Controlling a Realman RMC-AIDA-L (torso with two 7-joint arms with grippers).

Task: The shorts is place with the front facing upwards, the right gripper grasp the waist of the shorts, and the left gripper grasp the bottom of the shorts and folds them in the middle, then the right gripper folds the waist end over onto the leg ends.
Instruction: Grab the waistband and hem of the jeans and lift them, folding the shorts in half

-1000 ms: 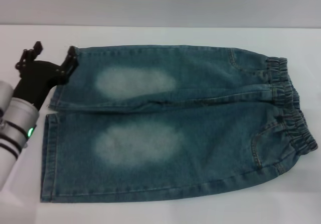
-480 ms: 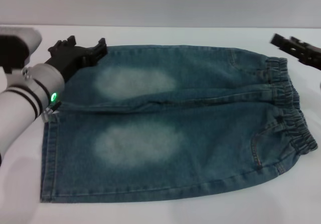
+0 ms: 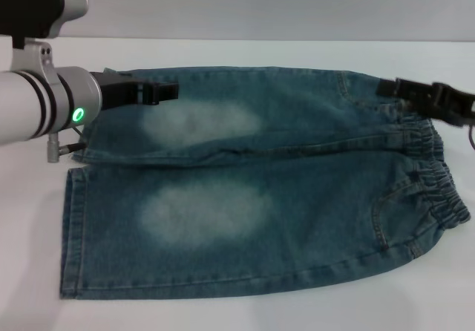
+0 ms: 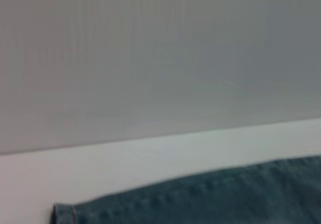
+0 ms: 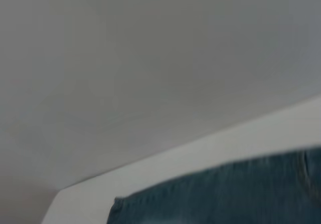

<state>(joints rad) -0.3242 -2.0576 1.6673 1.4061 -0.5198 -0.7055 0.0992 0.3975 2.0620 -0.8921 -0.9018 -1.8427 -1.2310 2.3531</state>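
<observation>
The blue denim shorts [image 3: 297,190] lie flat, front up, on the white table. The gathered waist [image 3: 438,175] is at the right and the leg ends [image 3: 70,227] at the left. My left gripper [image 3: 165,92], on the green-lit arm, hovers open over the far leg, just inside its hem, and holds nothing. From the right, my right gripper [image 3: 387,87] reaches over the far corner of the waist. The left wrist view shows a far corner of the shorts [image 4: 200,199]. A far edge of the shorts [image 5: 225,194] fills the right wrist view's lower part.
The white table [image 3: 223,53] stretches beyond the shorts to a grey wall [image 3: 260,4]. A narrow strip of table lies in front of the near leg.
My left gripper has swung to the right, from beside the far hem to above the far leg. My right gripper has come into view and moved left over the waist.
</observation>
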